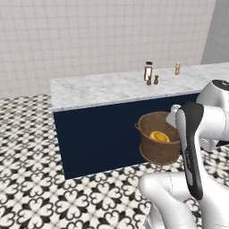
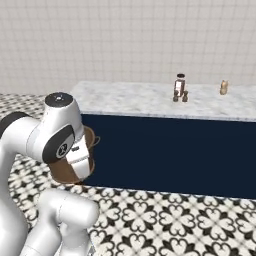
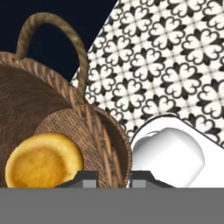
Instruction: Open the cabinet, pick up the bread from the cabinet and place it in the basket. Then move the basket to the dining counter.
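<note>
The bread (image 3: 43, 159) lies in the basket (image 1: 157, 138), which the hand (image 3: 113, 177) grips by its rim wall, fingers nearly closed, held off the floor beside the counter (image 1: 112, 85). Carrying is underway; next it needs lifting above the marble top.

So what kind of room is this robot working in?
Most likely a kitchen or dining area: a marble-topped dining counter with navy sides carries small shaker-like bottles, the wall behind is white tile, and the floor is black-and-white patterned tile. The gripper holds a basket with bread inside.
</note>
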